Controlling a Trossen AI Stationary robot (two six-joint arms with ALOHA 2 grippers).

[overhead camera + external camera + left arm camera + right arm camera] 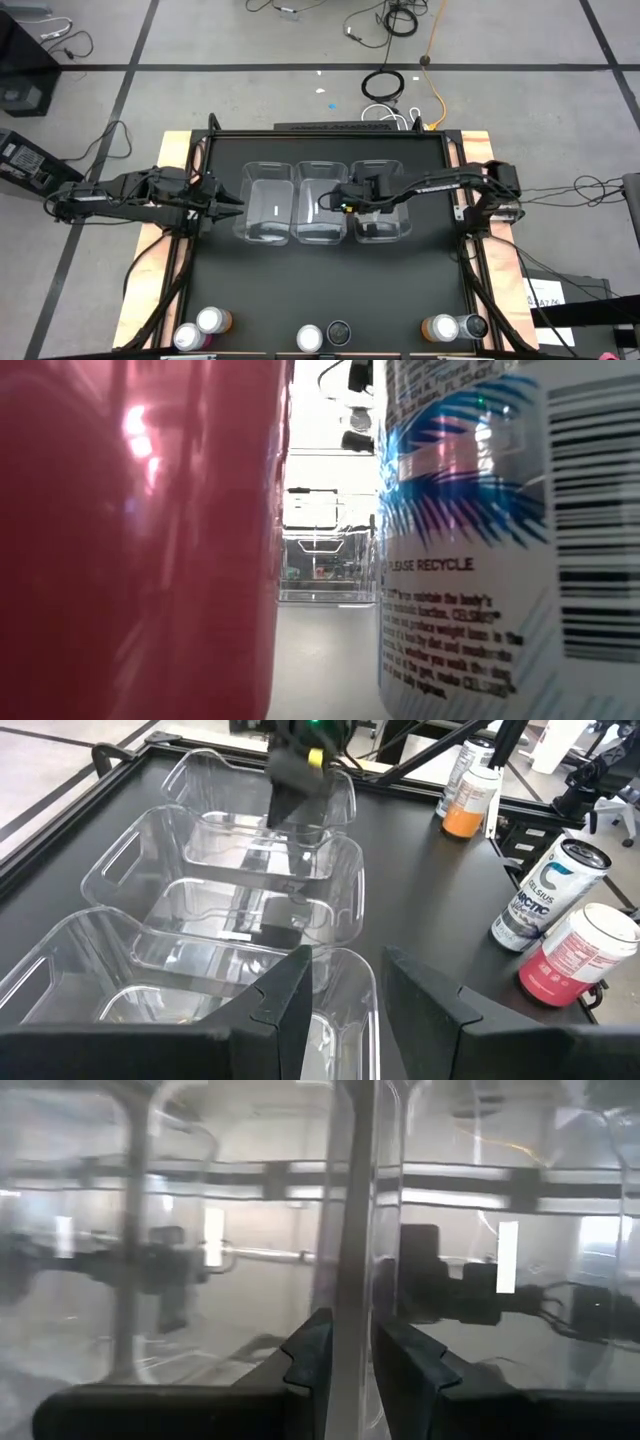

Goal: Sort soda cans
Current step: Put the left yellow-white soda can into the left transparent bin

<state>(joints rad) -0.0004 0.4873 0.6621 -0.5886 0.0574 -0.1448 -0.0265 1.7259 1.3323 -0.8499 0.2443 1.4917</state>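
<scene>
High view first: six soda cans [310, 338] standing in three pairs along the near edge of the tabletop [320, 285], well apart from three clear bins [246, 200] set side by side mid-table. No can visible inside any bin, so sorting judged not yet begun, or barely.

Right gripper [343, 197] reached in over the line where the middle and right bins meet. In the right wrist view, jaws seen either side of the upright bin wall [355, 1230], drawn close and seemingly clamped on it. Left gripper [228, 207] poised at the outer edge of the left bin; in the left wrist view, jaws a little apart and holding nothing, with the bin rim just beyond them.

Low view mostly blocked by a pink can [130, 540] and a white-and-blue can [480, 560] right at the lens, bins glimpsed between them.

Step in hand, by judgement: handling or squaring the bins, not the cans. Next move likely to call for letting go of the wall, lifting clear of the rims, then travelling to the near edge and closing on one can without toppling its touching neighbour.
</scene>
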